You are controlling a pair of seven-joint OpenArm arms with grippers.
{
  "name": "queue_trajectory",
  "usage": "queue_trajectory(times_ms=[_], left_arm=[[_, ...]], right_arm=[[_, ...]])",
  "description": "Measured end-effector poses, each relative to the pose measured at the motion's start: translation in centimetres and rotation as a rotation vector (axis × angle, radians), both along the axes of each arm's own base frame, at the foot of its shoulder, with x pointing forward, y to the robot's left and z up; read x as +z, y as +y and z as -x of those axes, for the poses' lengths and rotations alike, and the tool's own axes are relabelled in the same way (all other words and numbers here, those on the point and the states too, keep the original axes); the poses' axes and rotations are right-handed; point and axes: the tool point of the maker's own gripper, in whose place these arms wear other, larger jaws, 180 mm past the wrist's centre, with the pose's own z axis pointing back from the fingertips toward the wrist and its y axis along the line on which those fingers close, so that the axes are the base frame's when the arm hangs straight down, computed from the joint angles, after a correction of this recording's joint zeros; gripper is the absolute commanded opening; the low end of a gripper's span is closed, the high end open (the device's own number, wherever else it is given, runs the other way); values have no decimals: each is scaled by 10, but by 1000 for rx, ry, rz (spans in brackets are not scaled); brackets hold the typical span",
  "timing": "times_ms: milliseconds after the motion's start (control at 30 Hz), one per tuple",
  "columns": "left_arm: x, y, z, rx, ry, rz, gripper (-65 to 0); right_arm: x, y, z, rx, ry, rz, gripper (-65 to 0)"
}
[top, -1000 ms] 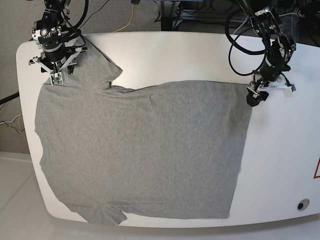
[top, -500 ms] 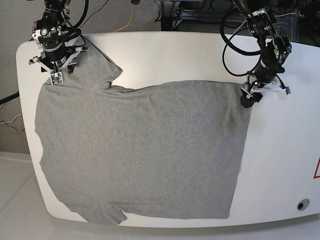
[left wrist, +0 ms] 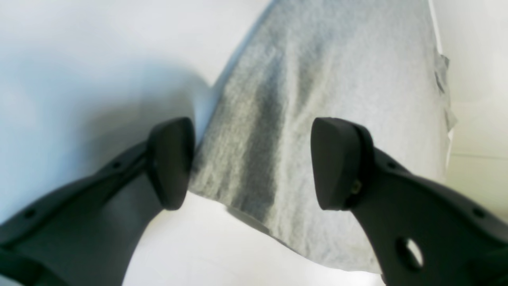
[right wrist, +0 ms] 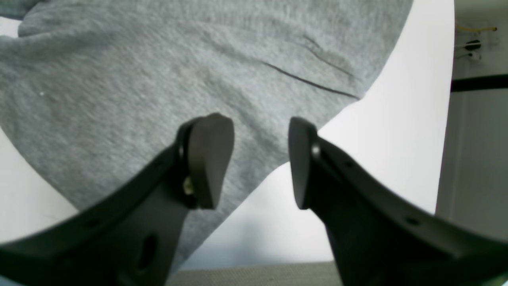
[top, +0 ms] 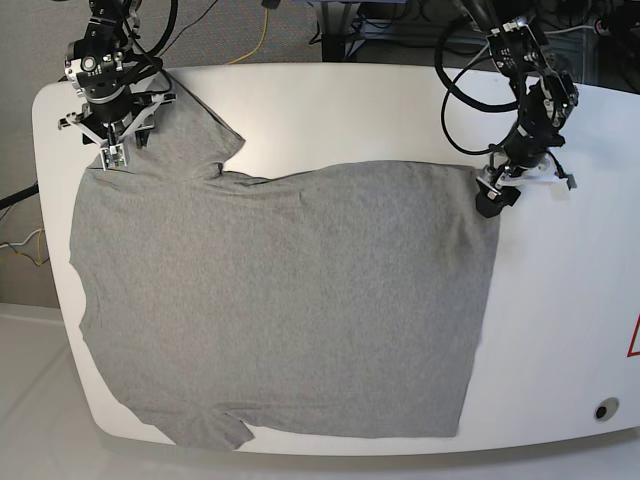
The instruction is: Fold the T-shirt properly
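Note:
The heather-grey T-shirt (top: 290, 300) lies spread flat on the white table (top: 570, 300), with one sleeve reaching toward the far left corner. My left gripper (top: 488, 203) is at the shirt's far right corner. In the left wrist view it (left wrist: 254, 163) is open, with that corner of the shirt (left wrist: 337, 71) lying between and below the fingers. My right gripper (top: 112, 155) is over the far left sleeve. In the right wrist view it (right wrist: 256, 159) is open above the sleeve's cloth (right wrist: 158, 79) and its edge.
The table's rounded edges lie close to the shirt on the left and at the front. Cables (top: 250, 40) and equipment lie behind the table. A small dark hole (top: 605, 408) and a red mark (top: 634, 338) are at the table's right side.
My left gripper has moved left and slightly down, from just off the shirt onto its far right corner. My right arm and the rest of the shirt have not moved, but that corner has shifted slightly left.

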Motion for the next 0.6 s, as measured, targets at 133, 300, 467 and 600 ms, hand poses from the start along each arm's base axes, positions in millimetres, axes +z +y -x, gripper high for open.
queue_trajectory(times_ms=[133, 300, 467, 600], left_arm=[[0, -11, -4, -35, -3, 1, -214], [1, -22, -9, -59, -15, -1, -214], [2, -29, -11, -72, -25, -8, -214], [1, -30, -11, -75, -25, -8, -214]], right_arm=[[0, 0, 0, 0, -1, -1, -385], [0, 0, 0, 0, -1, -3, -385], [0, 1, 0, 0, -1, -4, -385], [0, 0, 0, 0, -1, -3, -385]])
